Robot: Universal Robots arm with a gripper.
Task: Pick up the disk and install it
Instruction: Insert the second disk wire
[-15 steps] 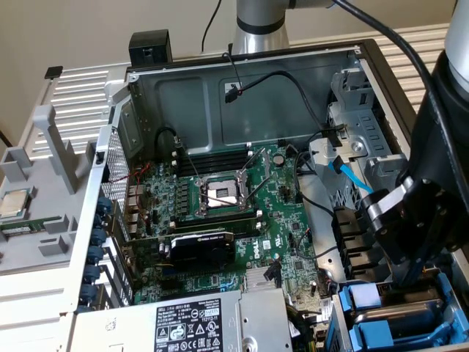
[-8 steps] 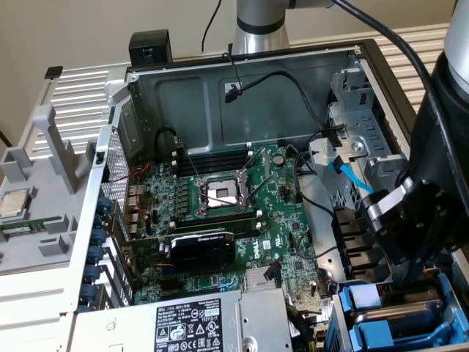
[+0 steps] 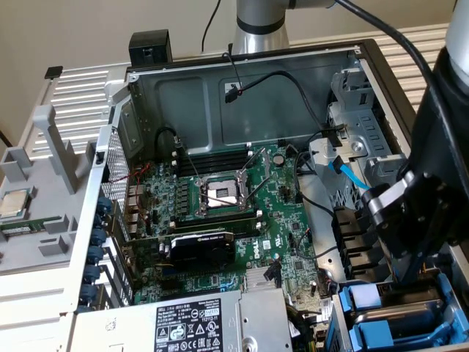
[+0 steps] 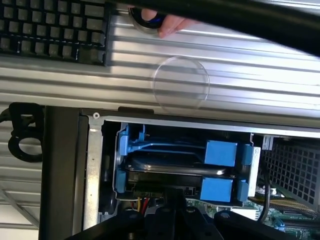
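Observation:
In the wrist view the disk lies flat in the case's drive bay, its rounded metal edge showing between blue carrier tabs. A second blue carrier frame sits stacked against it. My gripper is shut, its dark fingers pressed together right at the disk's front edge by the connector; I cannot tell whether they pinch anything. The exterior view puts my black wrist low over the blue carriers at the case's corner on the exterior view's right.
The open case holds a green motherboard, a black graphics card, loose black cables and a grey power-supply box. A keyboard and a person's fingertip lie on the ribbed metal table beyond the bay.

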